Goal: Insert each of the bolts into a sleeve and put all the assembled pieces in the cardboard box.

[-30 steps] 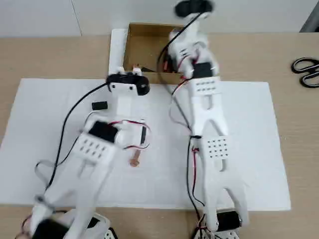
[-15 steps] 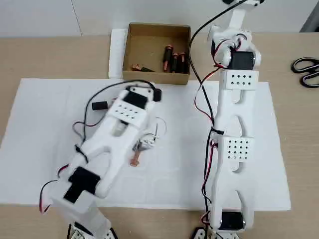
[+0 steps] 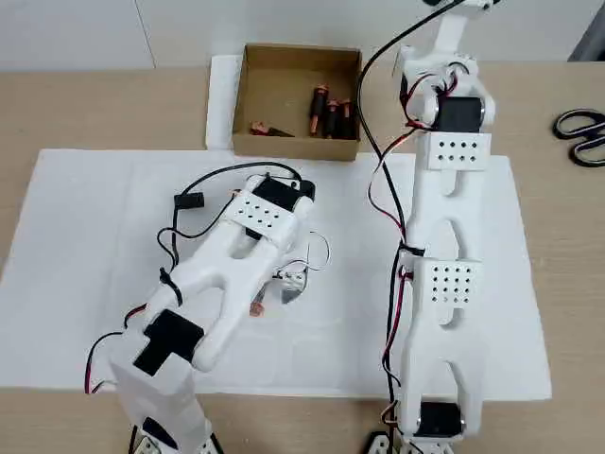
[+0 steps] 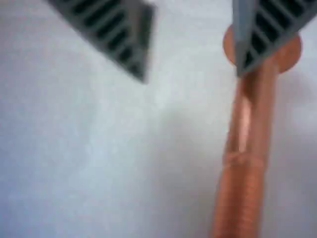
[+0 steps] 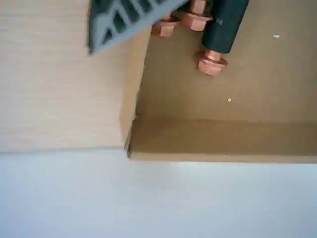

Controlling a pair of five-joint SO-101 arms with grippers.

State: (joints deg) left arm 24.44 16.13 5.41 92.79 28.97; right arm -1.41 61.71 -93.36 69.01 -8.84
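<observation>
The left gripper [image 4: 192, 72] hangs low over the white paper [image 3: 85, 236] with its fingers apart and nothing between them. One fingertip [image 4: 247, 49] lies over the head of a loose copper bolt [image 4: 245, 148], which lies flat on the paper. In the high view the bolt [image 3: 255, 307] sits just beside the left gripper [image 3: 293, 282], and a black sleeve [image 3: 189, 200] lies apart from it on the paper. The right gripper [image 5: 124, 22] is off to the right of the box [image 5: 198, 139]; whether its fingers are apart or together cannot be told. Assembled pieces [image 3: 331, 112] lie in the box [image 3: 236, 104]. Scissors [image 3: 581, 135] rest on the table.
</observation>
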